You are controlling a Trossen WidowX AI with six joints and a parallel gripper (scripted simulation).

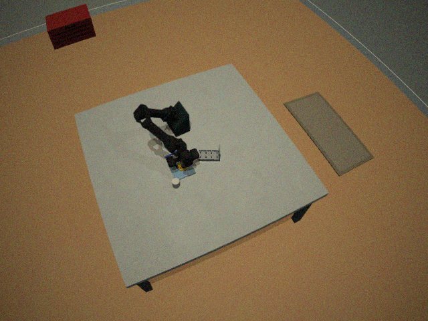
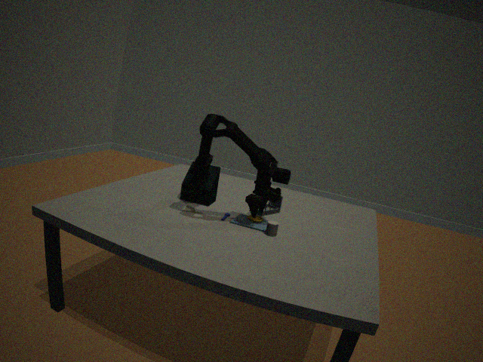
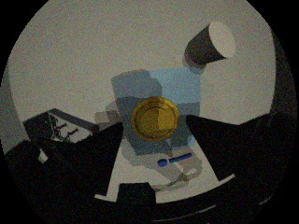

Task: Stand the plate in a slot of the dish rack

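Note:
A yellow plate (image 1: 183, 168) (image 2: 256, 219) (image 3: 155, 119) lies flat on a light blue mat (image 1: 189, 173) (image 2: 241, 222) (image 3: 185, 86) near the middle of the table (image 1: 241, 207) (image 2: 117, 218) (image 3: 125, 25). My gripper (image 1: 182, 163) (image 2: 253, 211) (image 3: 155, 122) is open and empty. It points straight down just above the plate, with one finger on each side of it. The dark dish rack (image 1: 209, 154) (image 2: 275, 205) (image 3: 58, 126) stands on the table just beside the mat, with nothing in it.
A white cup (image 1: 176, 182) (image 2: 272, 228) (image 3: 212, 45) stands at the mat's corner. A small blue spoon (image 1: 170, 156) (image 2: 224, 216) (image 3: 175, 161) lies on the mat's other side. The arm's base (image 1: 181, 119) (image 2: 201, 182) stands behind. A red cabinet (image 1: 70, 25) and a tan rug (image 1: 328, 132) are on the floor.

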